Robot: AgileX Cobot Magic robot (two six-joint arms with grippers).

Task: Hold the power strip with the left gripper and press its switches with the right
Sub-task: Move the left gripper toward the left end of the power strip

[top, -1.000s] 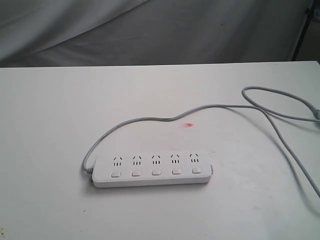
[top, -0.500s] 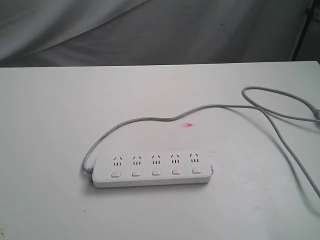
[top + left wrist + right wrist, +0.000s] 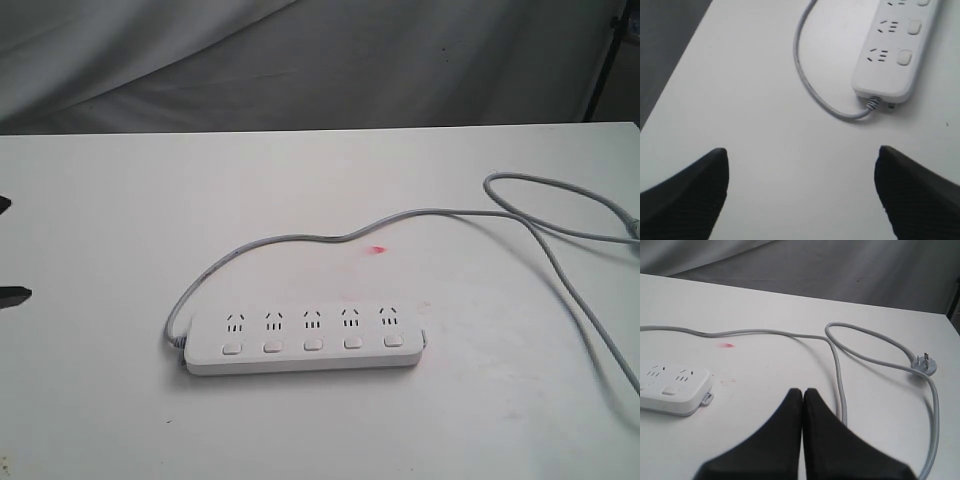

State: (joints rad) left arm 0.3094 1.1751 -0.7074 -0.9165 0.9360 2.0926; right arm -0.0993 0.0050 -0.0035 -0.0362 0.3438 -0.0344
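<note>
Approach step: left gripper (image 3: pixel 802 150), fingers apart, must next reach and clamp the power strip (image 3: pixel 305 340); right gripper (image 3: pixel 803 392) fingers together

One power strip (image 3: pixel 305 358) lies on one white table (image 3: pixel 100 400), carrying five sockets (image 3: pixel 312 320) in a row and five switches (image 3: pixel 313 345), one on the six o'clock side of each socket. One grey cord (image 3: pixel 330 238) leaves the strip's nine o'clock end and ends in one plug (image 3: pixel 925 363), and one small red mark (image 3: pixel 377 250) sits at about one o'clock from the strip. Two grippers show, the left gripper (image 3: pixel 801 165) and the right gripper (image 3: pixel 802 392), each with two black fingers.
</note>
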